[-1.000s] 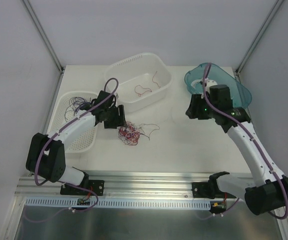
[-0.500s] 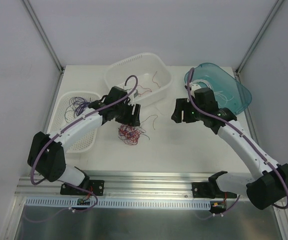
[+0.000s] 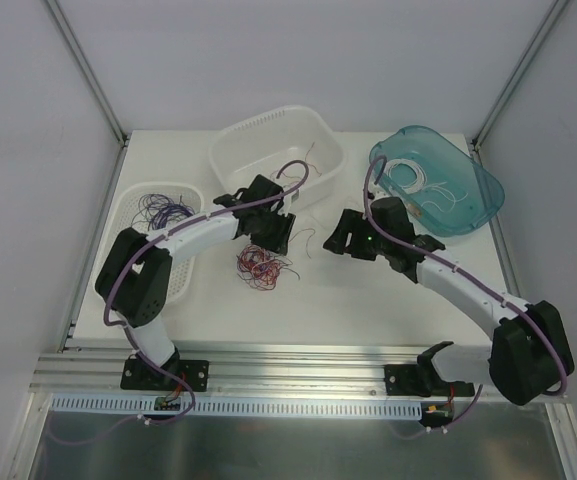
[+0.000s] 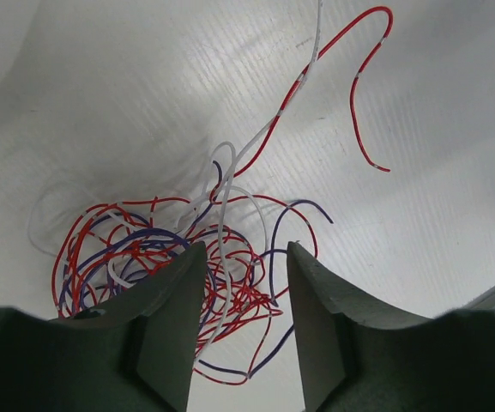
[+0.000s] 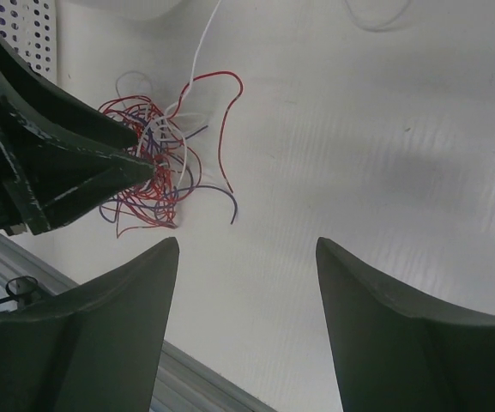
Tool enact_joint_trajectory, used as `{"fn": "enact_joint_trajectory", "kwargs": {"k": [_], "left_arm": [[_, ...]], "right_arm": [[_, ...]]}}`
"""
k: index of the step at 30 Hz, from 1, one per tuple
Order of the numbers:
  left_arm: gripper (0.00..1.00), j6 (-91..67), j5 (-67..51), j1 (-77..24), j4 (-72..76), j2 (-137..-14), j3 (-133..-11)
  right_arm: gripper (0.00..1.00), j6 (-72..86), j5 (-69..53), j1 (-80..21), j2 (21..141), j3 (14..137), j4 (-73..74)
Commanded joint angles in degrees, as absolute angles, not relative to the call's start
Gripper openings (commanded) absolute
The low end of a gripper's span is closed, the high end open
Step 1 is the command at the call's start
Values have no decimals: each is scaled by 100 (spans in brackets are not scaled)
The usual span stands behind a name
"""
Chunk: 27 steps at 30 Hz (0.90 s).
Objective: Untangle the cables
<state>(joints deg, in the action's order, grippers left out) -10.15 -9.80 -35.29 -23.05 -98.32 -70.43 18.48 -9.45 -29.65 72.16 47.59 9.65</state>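
The cables are a tangle (image 3: pixel 258 267) of thin red, purple and white wires on the white table, left of centre. My left gripper (image 3: pixel 274 234) hovers over the tangle's far right side. In the left wrist view the left gripper (image 4: pixel 245 257) is open above the tangle (image 4: pixel 144 257). A white strand runs between its fingers, and a red strand (image 4: pixel 359 94) trails off to the upper right. My right gripper (image 3: pixel 336 240) is open and empty to the right of the tangle. The right wrist view shows the right gripper (image 5: pixel 247 245) over bare table and the tangle (image 5: pixel 157 163) ahead on the left.
A white basket (image 3: pixel 313 135) at the back centre holds a few red wires. A flat perforated white tray (image 3: pixel 168 275) at the left holds purple wires. A teal tub (image 3: pixel 478 195) at the back right holds white wires. A metal rail (image 3: pixel 298 362) runs along the near edge.
My left gripper moved right, from the tray side to over the tangle's far right. My right arm swung left and down from the teal tub towards the tangle.
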Motion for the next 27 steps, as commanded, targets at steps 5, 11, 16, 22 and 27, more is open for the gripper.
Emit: {"fn": "enact_joint_trajectory", "kwargs": {"k": [5, 11, 16, 22, 27], "left_arm": [[23, -853, -844, -3612, -2285, -10178, -7304], [0, -914, -826, -3665, -2285, -9888, -7251], [0, -1142, -940, -3718, -2294, -9159, -7137], [0, -1388, -1169, -3762, -2294, -8666, -7110], [0, -1590, -1458, -3806, -2294, -8421, -7312]], "right_arm": [[69, 2794, -1221, -3120, 7602, 4377, -676], [69, 3154, -1353, -3296, 8173, 4350, -1441], [69, 3375, -1643, -3462, 8735, 4421, -2125], [69, 3463, -1811, -3735, 9351, 4763, -2522], [66, 3673, -2003, -3858, 10000, 4825, -3110]]}}
